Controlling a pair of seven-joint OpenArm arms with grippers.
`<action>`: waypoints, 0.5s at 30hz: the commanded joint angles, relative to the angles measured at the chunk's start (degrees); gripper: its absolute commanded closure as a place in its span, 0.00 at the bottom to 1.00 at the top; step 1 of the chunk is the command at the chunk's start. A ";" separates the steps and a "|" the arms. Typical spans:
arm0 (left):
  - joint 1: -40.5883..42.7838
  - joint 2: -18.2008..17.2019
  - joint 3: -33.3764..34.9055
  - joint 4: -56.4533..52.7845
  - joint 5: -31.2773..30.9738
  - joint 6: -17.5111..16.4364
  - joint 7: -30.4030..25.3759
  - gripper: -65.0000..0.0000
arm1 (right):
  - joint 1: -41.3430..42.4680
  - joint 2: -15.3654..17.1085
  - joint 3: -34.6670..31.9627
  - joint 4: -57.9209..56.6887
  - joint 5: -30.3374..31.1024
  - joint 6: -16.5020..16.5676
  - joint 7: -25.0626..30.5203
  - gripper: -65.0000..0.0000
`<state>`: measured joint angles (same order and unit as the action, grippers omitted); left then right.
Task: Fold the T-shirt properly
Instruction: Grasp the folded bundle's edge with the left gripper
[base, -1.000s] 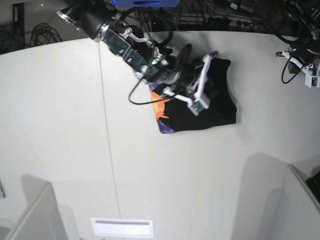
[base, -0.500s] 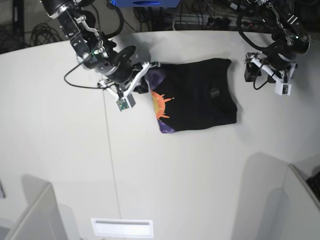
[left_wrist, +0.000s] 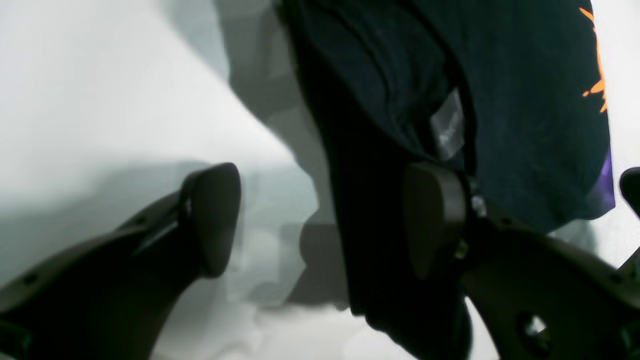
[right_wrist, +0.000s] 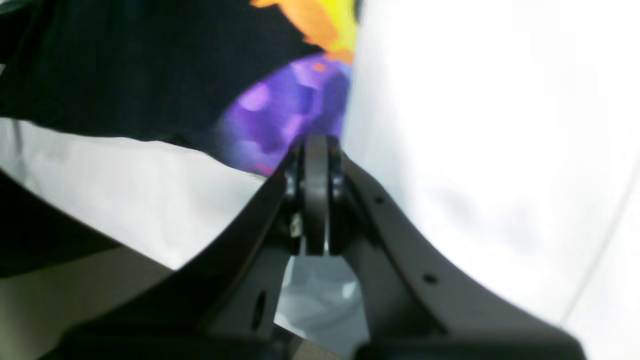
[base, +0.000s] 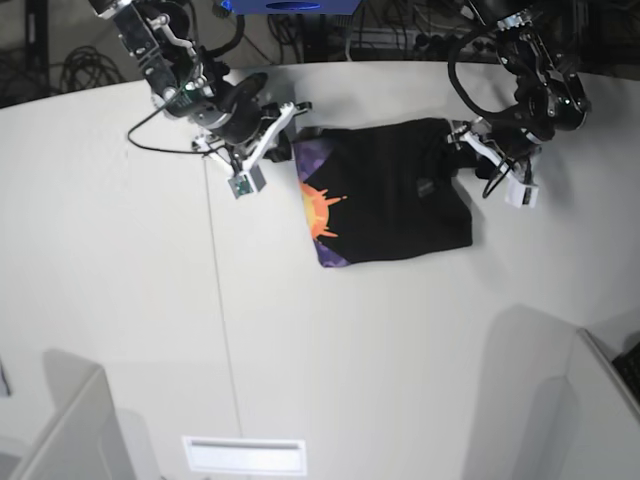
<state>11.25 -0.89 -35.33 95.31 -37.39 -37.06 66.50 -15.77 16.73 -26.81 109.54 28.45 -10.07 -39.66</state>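
The T-shirt (base: 390, 195) lies folded into a black rectangle on the white table, with its purple and orange print (base: 318, 210) along the left edge. My right gripper (base: 288, 138) is shut at the shirt's top-left corner. In the right wrist view its tips (right_wrist: 316, 147) touch the purple corner (right_wrist: 280, 115); whether cloth is pinched does not show. My left gripper (base: 462, 150) is at the shirt's right edge. It stands open in the left wrist view (left_wrist: 320, 220), with the black hem (left_wrist: 370, 210) between its fingers (left_wrist: 432, 220).
The white table (base: 120, 300) has a thin seam (base: 222, 300) running front to back, left of the shirt. Grey panels stand at the front left (base: 60, 420) and front right (base: 560, 400). A white slot (base: 243, 453) sits near the front edge. Cables (base: 400, 40) crowd the back.
The right arm drew back from over the shirt to its top-left corner, still shut. The left arm came in from the far right to the shirt's right edge and opened its jaws.
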 joint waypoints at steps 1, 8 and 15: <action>-0.92 -0.39 0.74 0.03 -1.25 0.36 -1.05 0.25 | 0.25 0.10 0.30 1.19 0.43 0.35 2.16 1.00; -2.59 -0.04 1.35 -3.92 -1.43 0.97 -1.05 0.25 | -0.89 0.10 0.39 1.19 0.43 0.44 3.57 1.00; 3.13 -3.47 0.04 1.18 -14.35 0.53 -0.87 0.25 | -0.80 0.19 0.39 1.10 0.43 0.44 3.57 1.00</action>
<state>15.07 -3.40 -34.76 95.26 -50.35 -36.36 67.05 -16.97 16.71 -26.61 109.54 28.49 -10.07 -37.21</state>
